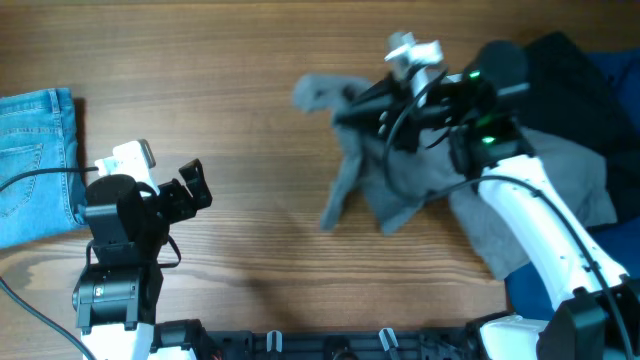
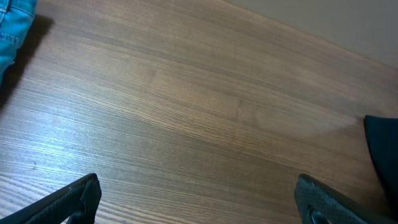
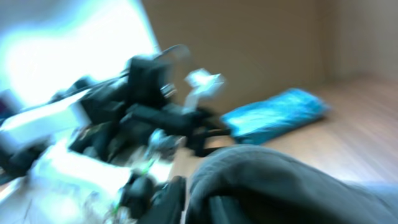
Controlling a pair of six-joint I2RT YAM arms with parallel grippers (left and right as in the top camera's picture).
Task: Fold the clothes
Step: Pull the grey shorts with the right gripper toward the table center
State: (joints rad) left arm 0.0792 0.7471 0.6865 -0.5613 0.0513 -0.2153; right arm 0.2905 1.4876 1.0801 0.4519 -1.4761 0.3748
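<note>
A grey garment [image 1: 385, 170] hangs bunched and lifted over the middle right of the wooden table. My right gripper [image 1: 365, 108] is opening on its upper part; in the blurred right wrist view the grey cloth [image 3: 280, 186] fills the space at the fingers. Folded blue jeans [image 1: 35, 165] lie at the far left edge, and a corner of them shows in the left wrist view [image 2: 12, 28]. My left gripper [image 1: 192, 188] is open and empty over bare wood, its two fingertips wide apart [image 2: 199, 199].
A pile of dark navy and blue clothes [image 1: 580, 90] lies at the far right, under and behind the right arm. More grey cloth [image 1: 560, 190] trails toward it. A dark cloth edge [image 2: 382, 146] shows at the right of the left wrist view.
</note>
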